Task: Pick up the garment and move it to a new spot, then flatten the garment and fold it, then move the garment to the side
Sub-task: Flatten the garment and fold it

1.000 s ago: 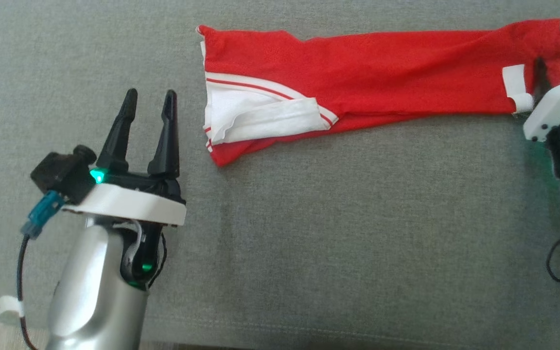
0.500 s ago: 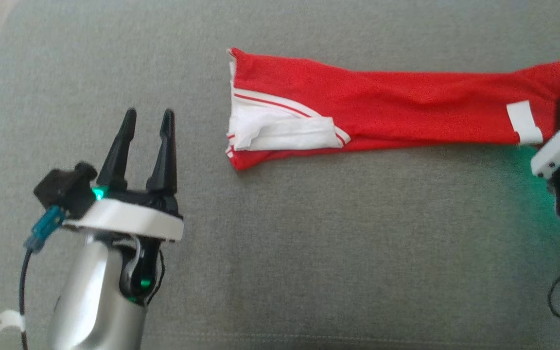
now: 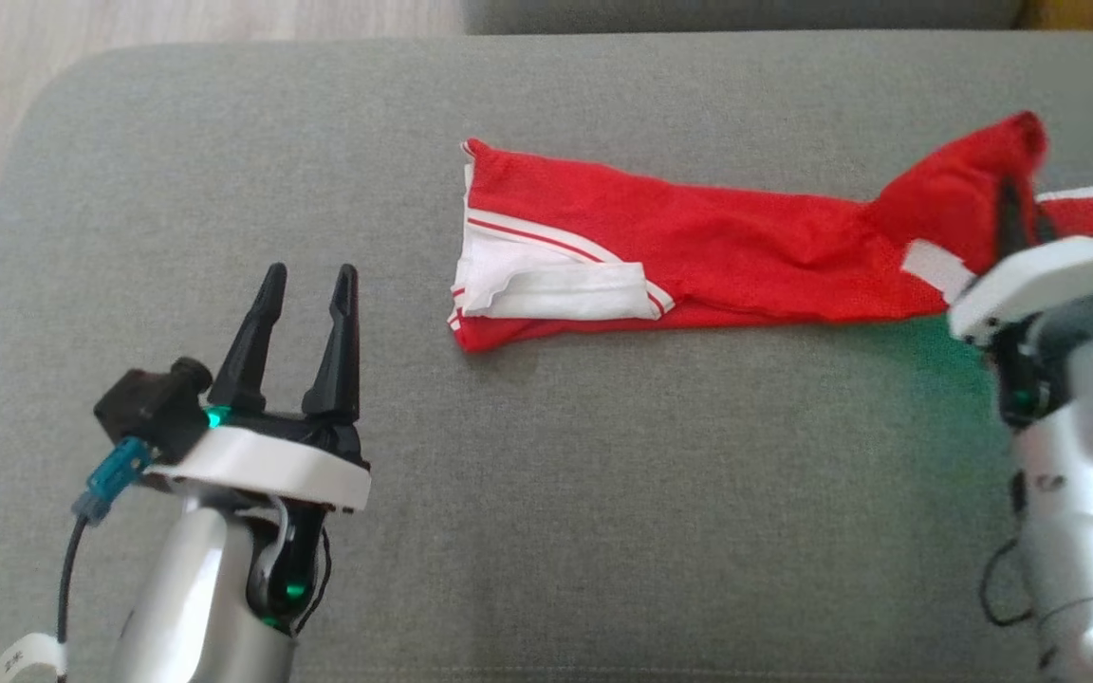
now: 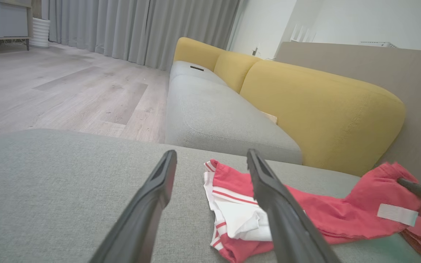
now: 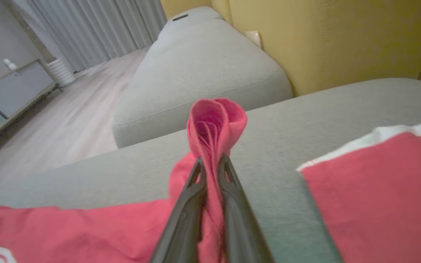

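Covering most of the head view, a broad grey fabric-upholstered cushion (image 3: 546, 531) is seen, and a mustard-yellow padded sofa back (image 4: 323, 109) is shown beyond it in the left wrist view. Across the cushion's far half a long red mesh garment with white striped trim (image 3: 746, 256) is laid in a narrow band, its left end flat and its right end raised into a peak. That peak is pinched between the pressed-together fingers of the right gripper (image 5: 212, 160), and a bunched loop of cloth is pushed up above the tips. The left gripper (image 3: 305, 285) is held spread and empty, apart from the striped end. A small white sewn label (image 3: 935, 268) is shown beside the pinch. The folding step is judged to be in hand. Next, the held end needs to be folded over leftward onto the rest of the band and let go.
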{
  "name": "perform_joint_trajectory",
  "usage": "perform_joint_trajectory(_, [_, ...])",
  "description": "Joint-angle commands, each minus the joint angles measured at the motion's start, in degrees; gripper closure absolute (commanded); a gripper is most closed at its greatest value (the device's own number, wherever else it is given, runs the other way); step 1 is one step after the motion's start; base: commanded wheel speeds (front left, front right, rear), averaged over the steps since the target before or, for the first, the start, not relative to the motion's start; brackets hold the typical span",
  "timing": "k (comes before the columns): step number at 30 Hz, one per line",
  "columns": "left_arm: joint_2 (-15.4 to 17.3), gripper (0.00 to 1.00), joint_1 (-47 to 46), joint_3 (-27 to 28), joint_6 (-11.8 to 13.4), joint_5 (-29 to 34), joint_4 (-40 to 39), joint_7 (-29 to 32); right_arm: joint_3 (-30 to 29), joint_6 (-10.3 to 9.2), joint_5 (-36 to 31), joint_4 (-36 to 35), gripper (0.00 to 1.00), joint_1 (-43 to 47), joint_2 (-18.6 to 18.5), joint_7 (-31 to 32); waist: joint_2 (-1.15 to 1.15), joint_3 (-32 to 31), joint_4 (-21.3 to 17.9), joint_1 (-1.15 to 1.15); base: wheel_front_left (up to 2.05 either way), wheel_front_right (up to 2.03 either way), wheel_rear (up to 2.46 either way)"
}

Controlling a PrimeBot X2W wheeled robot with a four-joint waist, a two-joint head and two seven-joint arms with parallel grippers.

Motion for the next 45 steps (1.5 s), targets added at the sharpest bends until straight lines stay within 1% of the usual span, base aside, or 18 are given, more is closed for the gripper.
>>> perform_joint_trajectory(1, [0.8, 0.0, -0.7, 1.7, -0.3, 0.3, -1.7, -0.3, 1.8, -0.05, 0.5, -3.0, 1.0, 0.2, 1.2, 0.3, 0.0, -0.6, 0.6, 0.0, 0.0, 0.0, 0.0])
perform_joint_trajectory(5, [0.7, 0.0, 0.3, 1.8, -0.3, 0.2, -1.4, -0.3, 4.3, -0.05, 1.8, -7.2, 1.0, 1.3, 4.0, 2.0, 0.0, -2.2, 1.7, 0.0, 0.0, 0.0, 0.0])
perform_joint_trajectory(8, [0.6, 0.0, 1.0, 1.8, -0.3, 0.0, -1.4, -0.3, 7.0, -0.05, 4.4, -9.8, 1.0, 2.0, 5.2, 3.6, 0.0, -3.0, 2.8, 0.0, 0.0, 0.0, 0.0])
perform_joint_trajectory(9, [0.6, 0.0, 1.2, 1.8, -0.4, -0.1, -1.4, -0.3, 8.0, -0.05, 6.1, -10.4, 1.0, 2.1, 5.3, 4.0, 0.0, -3.1, 3.2, 0.0, 0.0, 0.0, 0.0])
perform_joint_trajectory(13, [0.4, 0.0, 1.6, 1.2, -0.4, -0.1, -1.0, -0.3, 15.3, -0.05, 17.1, -10.5, 1.0, 1.5, 5.4, 3.7, 0.0, -3.1, 5.2, 0.0, 0.0, 0.0, 0.0])
perform_joint_trajectory(17, [0.3, 0.0, 1.4, 0.1, -0.4, -0.4, -0.5, -0.3, 22.0, -0.05, 26.4, -7.1, 1.0, -0.8, 5.4, 0.9, 0.0, -2.6, 8.0, 0.0, 0.0, 0.0, 0.0])
perform_joint_trajectory(23, [0.0, 0.0, 1.1, -1.0, -0.4, -0.9, 0.0, -0.3, 30.9, -0.05, 36.5, 1.3, 1.0, -5.3, 5.4, -4.2, 0.0, -1.2, 12.4, 0.0, 0.0, 0.0, 0.0])
perform_joint_trajectory(24, [0.0, 0.0, 1.1, -1.2, -0.4, -1.0, 0.1, -0.3, 32.1, -0.05, 37.7, 2.9, 1.0, -6.2, 5.4, -5.0, 0.0, -0.9, 13.2, 0.0, 0.0, 0.0, 0.0])
perform_joint_trajectory(25, [0.0, 0.0, 1.1, -1.2, -0.4, -1.0, 0.1, -0.3, 32.1, -0.05, 37.7, 2.9, 1.0, -6.2, 5.4, -5.0, 0.0, -0.9, 13.2, 0.0, 0.0, 0.0, 0.0])
perform_joint_trajectory(27, [-0.1, 0.0, 0.9, -1.5, -0.4, -1.3, 0.1, -0.3, 34.6, -0.05, 40.1, 5.8, 1.0, -7.8, 5.4, -6.5, 0.0, -0.3, 14.5, 0.0, 0.0, 0.0, 0.0])
perform_joint_trajectory(28, [-0.2, 0.0, 0.9, -1.7, -0.4, -1.5, 0.2, -0.3, 37.1, -0.05, 42.4, 8.3, 1.0, -9.2, 5.4, -7.7, 0.0, 0.3, 15.7, 0.0, 0.0, 0.0, 0.0])
perform_joint_trajectory(29, [-0.2, 0.0, 0.8, -1.9, -0.4, -1.6, 0.3, -0.3, 38.3, -0.05, 43.6, 9.4, 1.0, -9.8, 5.4, -8.3, 0.0, 0.6, 16.3, 0.0, 0.0, 0.0, 0.0])
perform_joint_trajectory(33, [-0.3, 0.0, 0.6, -2.3, -0.4, -1.9, 0.6, -0.3, 43.3, -0.05, 48.0, 12.6, 1.0, -11.3, 5.4, -10.1, 0.0, 1.2, 18.2, 0.0, 0.0, 0.0, 0.0])
perform_joint_trajectory(38, [-0.3, 0.0, 0.3, -2.8, -0.4, -2.5, 0.7, -0.3, 48.9, -0.05, 52.7, 15.3, 1.0, -12.2, 5.4, -11.7, 0.0, 1.5, 19.5, 0.0, 0.0, 0.0, 0.0])
perform_joint_trajectory(39, [-0.3, 0.0, 0.3, -2.8, -0.4, -2.7, 0.6, -0.3, 49.9, -0.05, 53.5, 15.9, 0.78, -12.3, 5.4, -12.1, 0.0, 1.4, 19.6, 0.0, 0.0, 0.0, 0.0])
perform_joint_trajectory(40, [-0.3, 0.0, 0.3, -2.8, -0.4, -2.9, 0.6, -0.3, 50.9, -0.05, 54.4, 16.1, 0.01, -12.3, 5.4, -12.4, 0.0, 1.4, 19.7, 0.0, 0.0, 0.0, 0.0])
perform_joint_trajectory(42, [-0.3, 0.0, 0.4, -2.7, -0.4, -3.1, 0.6, -0.3, 53.3, -0.05, 56.7, 14.8, 0.0, -12.0, 5.4, -12.6, 0.0, 1.2, 19.7, 0.0, 0.0, 0.0, 0.0])
perform_joint_trajectory(45, [-0.3, 0.0, 0.9, -2.4, -0.4, -2.8, 0.8, -0.3, 58.1, -0.05, 61.2, 9.6, 0.0, -11.0, 5.4, -11.8, 0.0, 0.6, 18.9, 0.0, 0.0, 0.0, 0.0])
